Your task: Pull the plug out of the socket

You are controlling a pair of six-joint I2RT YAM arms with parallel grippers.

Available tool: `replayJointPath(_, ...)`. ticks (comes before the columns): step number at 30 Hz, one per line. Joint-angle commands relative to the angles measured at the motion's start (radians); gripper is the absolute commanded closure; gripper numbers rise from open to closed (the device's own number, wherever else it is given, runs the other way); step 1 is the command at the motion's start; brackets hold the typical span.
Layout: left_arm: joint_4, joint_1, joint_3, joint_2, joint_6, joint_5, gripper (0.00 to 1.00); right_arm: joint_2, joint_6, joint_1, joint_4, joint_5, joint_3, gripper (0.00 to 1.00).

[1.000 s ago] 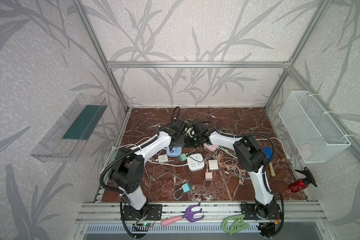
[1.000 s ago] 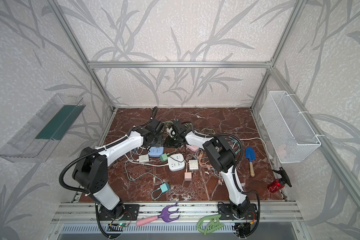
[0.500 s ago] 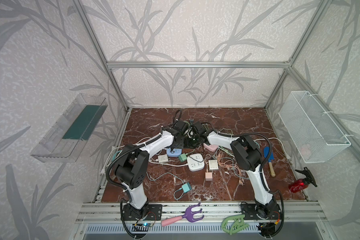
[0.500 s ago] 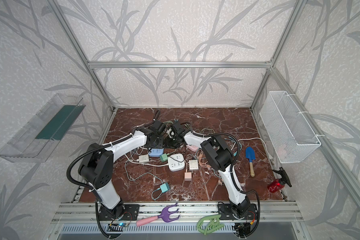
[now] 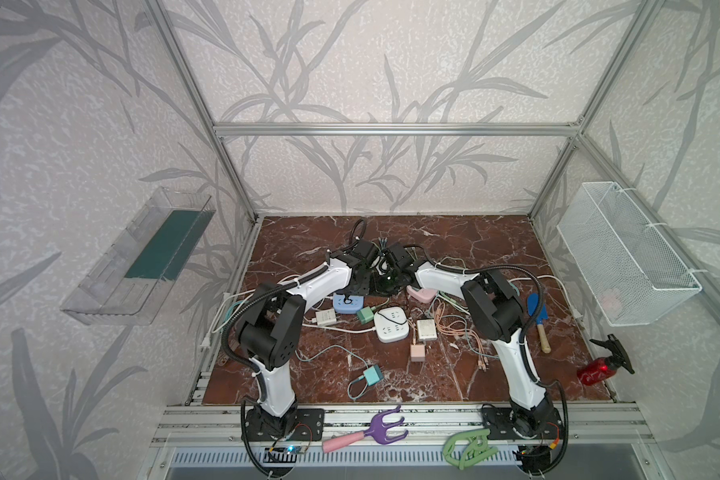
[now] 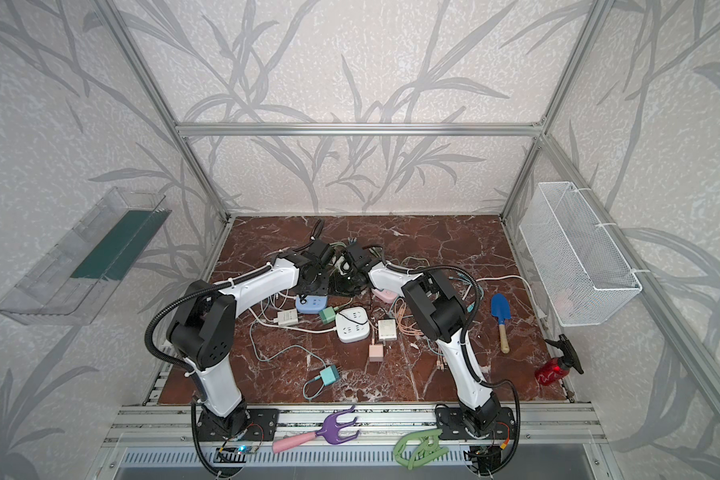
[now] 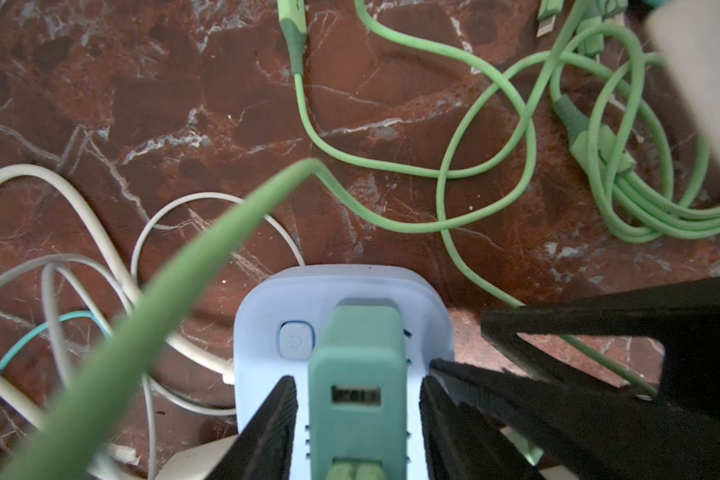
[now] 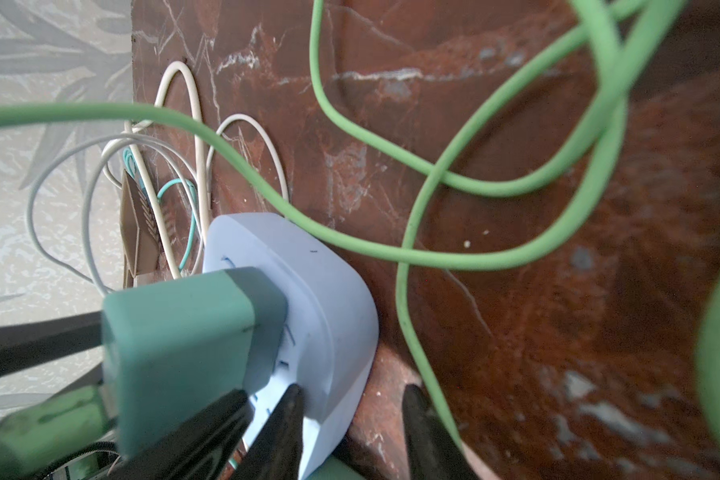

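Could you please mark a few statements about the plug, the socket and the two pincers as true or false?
1. The green plug sits in the blue socket. True.
2. The left pincer straddles the plug. True.
3. The blue trowel lies in the wire basket. False: it lies on the table, outside the wire basket.
4. The right pincer hangs well clear of the socket. False: one of its fingers rests on the socket's face.

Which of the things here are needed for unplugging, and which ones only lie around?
Needed: green plug, blue socket holding it, left end effector flanking the plug, right end effector at the socket's edge.
Lying about: white power strip, blue trowel, red spray bottle, purple rake, pink charger.
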Motion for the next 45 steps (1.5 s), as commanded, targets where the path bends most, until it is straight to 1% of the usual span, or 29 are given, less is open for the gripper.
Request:
replayJointPath(1,-0.008,0.003,0.034,0.022,0.006,0.003,0.56,0.029,0.002,-0.006,-0.021,0.008,0.014,0.6)
replayJointPath(3,-0.006,0.005,0.042,0.032,0.005,0.007,0.59,0.03,0.005,-0.006,-0.02,0.007,0.013,0.6)
replayJointPath(6,-0.006,0.003,0.048,0.044,0.001,0.01,0.61,0.031,0.006,-0.006,-0.018,0.008,0.012,0.6)
replayJointPath(13,-0.006,0.004,0.046,0.055,-0.004,0.015,0.71,0.036,0.013,-0.006,-0.012,0.008,0.012,0.59)
replayJointPath(19,-0.011,0.003,0.04,0.038,-0.018,0.018,0.8,0.042,0.019,-0.005,-0.002,0.002,0.017,0.55)
replayJointPath(24,0.004,0.004,0.034,0.013,-0.035,0.038,0.85,0.046,0.019,-0.006,-0.005,-0.001,0.021,0.55)
replayJointPath(33,0.024,0.004,0.03,-0.024,-0.055,0.062,0.89,0.05,-0.012,-0.003,-0.062,0.029,0.023,0.61)
replayJointPath(45,0.047,0.002,-0.004,-0.062,-0.038,0.051,0.93,0.073,-0.045,0.009,-0.139,0.055,0.061,0.63)
